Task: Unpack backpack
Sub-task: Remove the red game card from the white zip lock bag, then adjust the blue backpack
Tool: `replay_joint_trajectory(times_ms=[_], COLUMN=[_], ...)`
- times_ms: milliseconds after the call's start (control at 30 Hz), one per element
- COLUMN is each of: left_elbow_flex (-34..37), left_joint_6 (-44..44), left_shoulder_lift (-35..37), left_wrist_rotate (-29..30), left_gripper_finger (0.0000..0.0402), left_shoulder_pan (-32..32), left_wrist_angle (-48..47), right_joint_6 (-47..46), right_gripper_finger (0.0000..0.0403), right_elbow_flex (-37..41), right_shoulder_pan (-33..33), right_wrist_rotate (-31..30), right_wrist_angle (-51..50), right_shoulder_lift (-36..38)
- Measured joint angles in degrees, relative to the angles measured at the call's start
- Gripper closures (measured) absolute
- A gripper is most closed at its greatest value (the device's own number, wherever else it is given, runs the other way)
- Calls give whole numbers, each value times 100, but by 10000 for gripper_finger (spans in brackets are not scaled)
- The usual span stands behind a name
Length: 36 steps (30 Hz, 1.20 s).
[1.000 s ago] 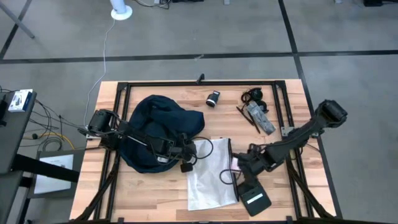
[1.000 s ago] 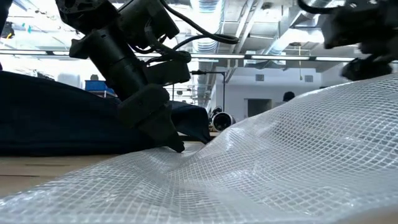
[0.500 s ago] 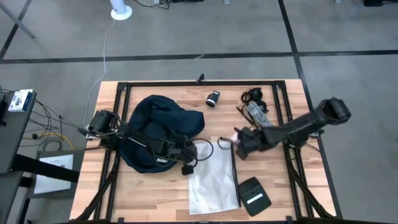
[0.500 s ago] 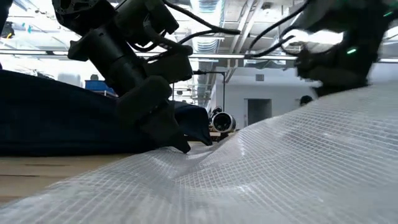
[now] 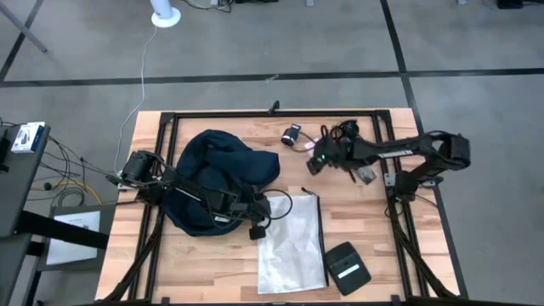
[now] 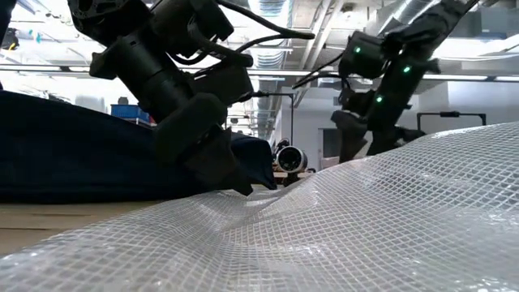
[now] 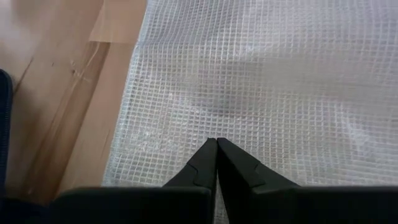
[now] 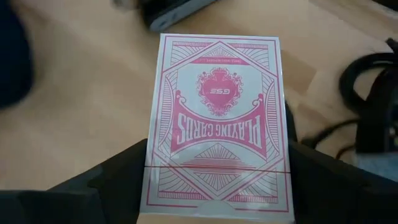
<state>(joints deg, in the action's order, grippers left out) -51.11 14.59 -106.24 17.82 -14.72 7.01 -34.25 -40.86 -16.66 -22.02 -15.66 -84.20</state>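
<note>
Now right hand (image 5: 316, 161) grips card deck (image 8: 217, 118) w/ arm stretched over table's (image 5: 382, 246) far side.

Around my right gripper (image 5: 315, 161) the far right of the table (image 5: 357, 217) is crowded: a small black cylinder (image 5: 291, 133) just beside it, a cable coil (image 5: 347, 131) and a grey item (image 5: 357, 163) close behind. Bare wood lies open between the mesh bag (image 5: 291, 242) and those things. The backpack (image 5: 217, 174) fills the left half, my left gripper (image 5: 255, 223) closed on the mesh bag near its edge; a black pouch (image 5: 348, 268) blocks the near right corner
</note>
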Motion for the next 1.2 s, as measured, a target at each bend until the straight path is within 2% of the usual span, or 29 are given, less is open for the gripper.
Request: replay_joint_trajectory(times_ms=[267, 433, 567, 733, 867, 1067, 1200], left_elbow_flex=[0, -2, -14, -309, -662, -1254, -1314], left_joint_6=[0, -39, 100, 109, -28, -328, -445], left_shoulder_lift=[2, 9, 11, 20, 154, 649, 1159], left_wrist_rotate=[11, 16, 48, 62, 67, 72, 75], left_gripper_finger=[402, 402, 402, 402, 402, 402, 402], left_shoulder_pan=[0, 0, 0, 1, 17, 22, 22], left_wrist_angle=[2, -22, 79, -30, -637, -2057, -2465], right_joint_6=[12, -10, 114, -28, -496, -1133, -1584], right_gripper_finger=[50, 12, 9, 22, 28, 31, 31], right_elbow_flex=[0, -89, -438, -751, -763, -763, -763], right_shoulder_pan=[-433, -312, -71, 476, 989, 2085, 2877], right_wrist_rotate=[975, 1059, 1093, 1079, 1077, 1064, 1032], right_wrist_angle=[258, 97, -491, -1243, -1721, -2446, -2510], right_shoulder_lift=[-328, -143, 395, 1169, 1629, 1847, 1849])
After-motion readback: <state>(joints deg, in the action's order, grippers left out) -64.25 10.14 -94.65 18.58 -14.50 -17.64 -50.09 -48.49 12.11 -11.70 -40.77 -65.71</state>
